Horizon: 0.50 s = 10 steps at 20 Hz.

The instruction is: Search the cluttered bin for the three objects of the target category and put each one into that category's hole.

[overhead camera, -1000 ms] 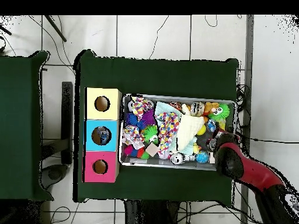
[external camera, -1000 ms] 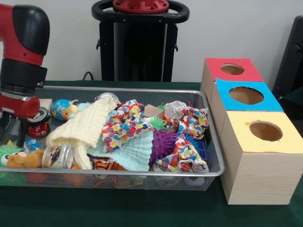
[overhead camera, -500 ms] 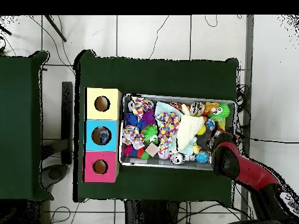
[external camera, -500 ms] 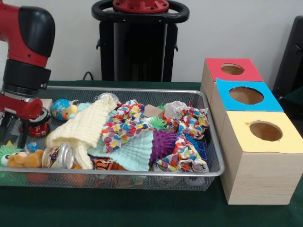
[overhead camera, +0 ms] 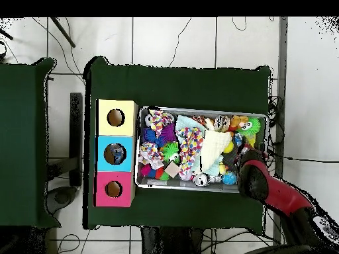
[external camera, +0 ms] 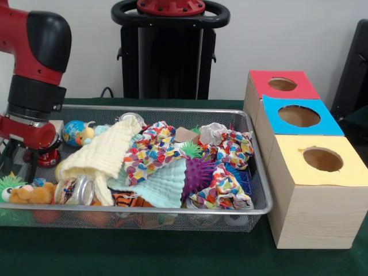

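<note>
Front view: crinkled patterned cloth (external camera: 213,133) mid-clutter.

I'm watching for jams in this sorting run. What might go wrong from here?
The end effector hangs over the bin's crowded end, beside a red can and a plush toy; it may snag either. A cream cloth and patterned cloths cover much of the pile, perhaps hiding bottles.

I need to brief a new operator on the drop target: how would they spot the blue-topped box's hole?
Start from the long silver wire mesh bin on the green table; three light wooden boxes stand in a row at its end. The middle box has a blue top, and the hole is the round cut-out through it. Its neighbours have red and yellow tops.
</note>
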Motion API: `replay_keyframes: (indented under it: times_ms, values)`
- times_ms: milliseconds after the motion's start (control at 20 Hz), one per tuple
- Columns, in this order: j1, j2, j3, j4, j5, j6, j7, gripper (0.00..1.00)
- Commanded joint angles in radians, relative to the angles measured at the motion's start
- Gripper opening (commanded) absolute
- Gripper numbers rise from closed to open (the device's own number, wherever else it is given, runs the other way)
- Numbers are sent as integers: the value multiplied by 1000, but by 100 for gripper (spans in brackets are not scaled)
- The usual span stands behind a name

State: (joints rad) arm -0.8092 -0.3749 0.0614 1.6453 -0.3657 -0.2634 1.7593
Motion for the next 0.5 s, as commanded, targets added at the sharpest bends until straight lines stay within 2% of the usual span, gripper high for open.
replay_keyframes:
  times_ms: [50, 200, 500]
  values:
    - [38, 136, 3, 34, 79, 13, 213, 100]
    - [39, 139, 3, 35, 80, 4, 210, 100]
    - [-4, 160, 47, 3, 42, 23, 179, 100]
